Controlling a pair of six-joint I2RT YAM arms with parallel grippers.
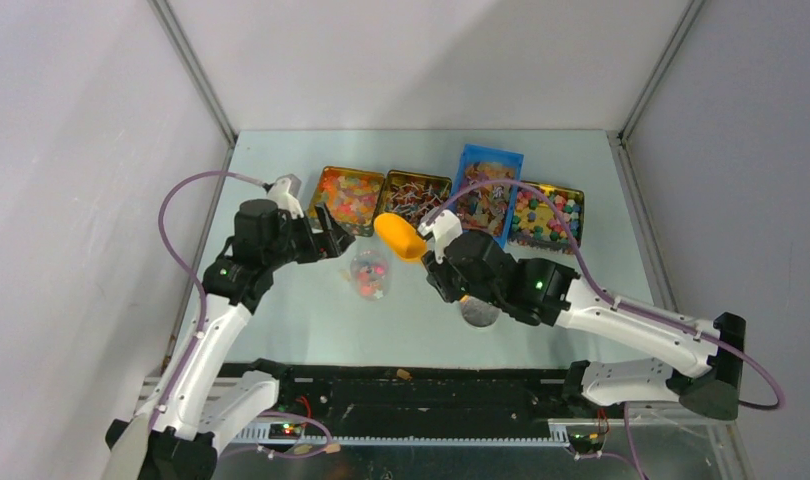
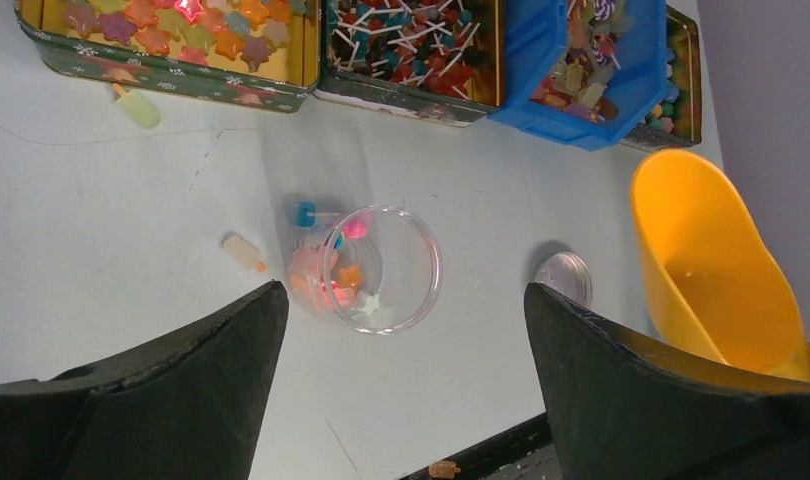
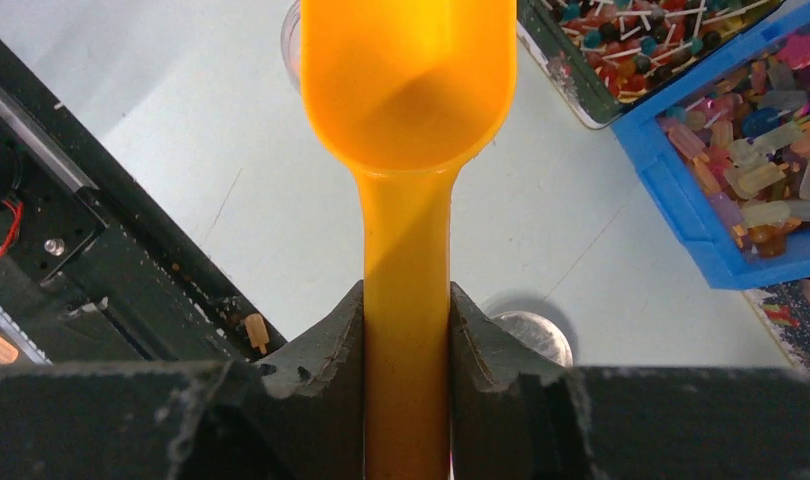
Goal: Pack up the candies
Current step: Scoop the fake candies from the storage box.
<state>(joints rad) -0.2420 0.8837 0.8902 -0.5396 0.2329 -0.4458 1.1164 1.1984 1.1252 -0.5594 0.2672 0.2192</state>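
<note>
left fingers (image 2: 196,370): wide apart over the clear jar (image 2: 413,300) of candies (image 2: 326,272) | right fingers (image 3: 321,350): clamped on handle of empty orange scoop (image 3: 406,90)

The whole table (image 1: 311,320) is taken in from high up behind the arm bases, looking down. The clear jar (image 2: 401,270) is seen much closer from the left wrist, angled down. The right wrist view is tightest, aimed along the orange scoop (image 3: 406,90). That scoop, the silver lid (image 2: 564,277) and the blue bin (image 2: 581,60) are shared by all three
</note>
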